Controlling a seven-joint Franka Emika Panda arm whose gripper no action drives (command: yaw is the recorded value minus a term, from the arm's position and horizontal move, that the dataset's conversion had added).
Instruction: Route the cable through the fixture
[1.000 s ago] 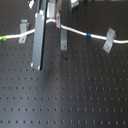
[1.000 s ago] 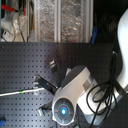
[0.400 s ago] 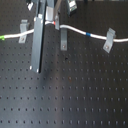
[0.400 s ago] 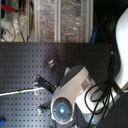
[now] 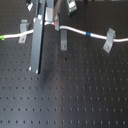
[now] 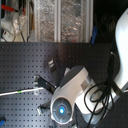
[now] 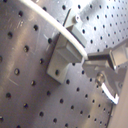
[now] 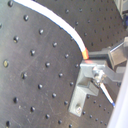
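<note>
The pincer (image 5: pixel 50 22) holds the cable (image 5: pixel 80 31) tight at its red band. The cable lies just by the fixture (image 5: pixel 63 39) on the desk (image 5: pixel 75 90). Best go slow and keep the cable level with the clip's slot.

Black perforated table (image 5: pixel 75 95), three grey clips, white cable (image 5: pixel 75 31)

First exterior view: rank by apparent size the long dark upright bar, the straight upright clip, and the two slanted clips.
1. Long dark bar, clearly largest.
2. Fixture, the straight upright clip.
3. Left slanted clip and right slanted clip look alike; I won't rank them.
</note>
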